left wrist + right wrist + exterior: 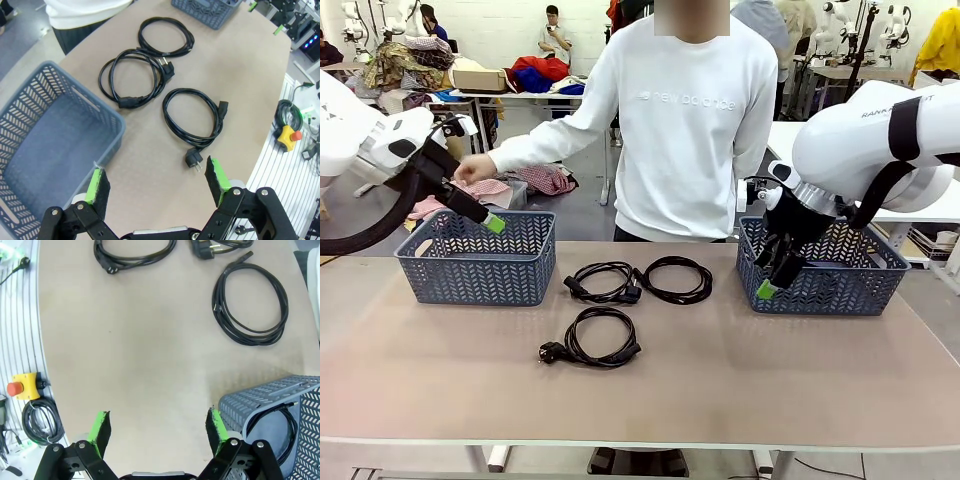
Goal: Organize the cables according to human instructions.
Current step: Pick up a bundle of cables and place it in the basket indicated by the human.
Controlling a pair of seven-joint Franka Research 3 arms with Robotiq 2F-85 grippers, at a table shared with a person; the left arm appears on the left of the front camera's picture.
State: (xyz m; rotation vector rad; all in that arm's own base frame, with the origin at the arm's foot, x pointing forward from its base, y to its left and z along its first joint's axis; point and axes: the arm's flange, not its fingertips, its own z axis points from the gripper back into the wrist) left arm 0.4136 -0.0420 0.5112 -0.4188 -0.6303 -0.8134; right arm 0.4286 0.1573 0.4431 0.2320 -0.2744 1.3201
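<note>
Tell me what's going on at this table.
Three coiled cables lie on the table between two baskets: a near cable, and a left cable touching a right cable behind it. A fourth cable sits in the right basket. Both pincers are open and empty, the left pincer over the left basket's edge, the right pincer by the right basket. A person's hand is held out behind the left basket.

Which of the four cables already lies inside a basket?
The cable in the basket by the right gripper; the other three lie coiled on the open table.
</note>
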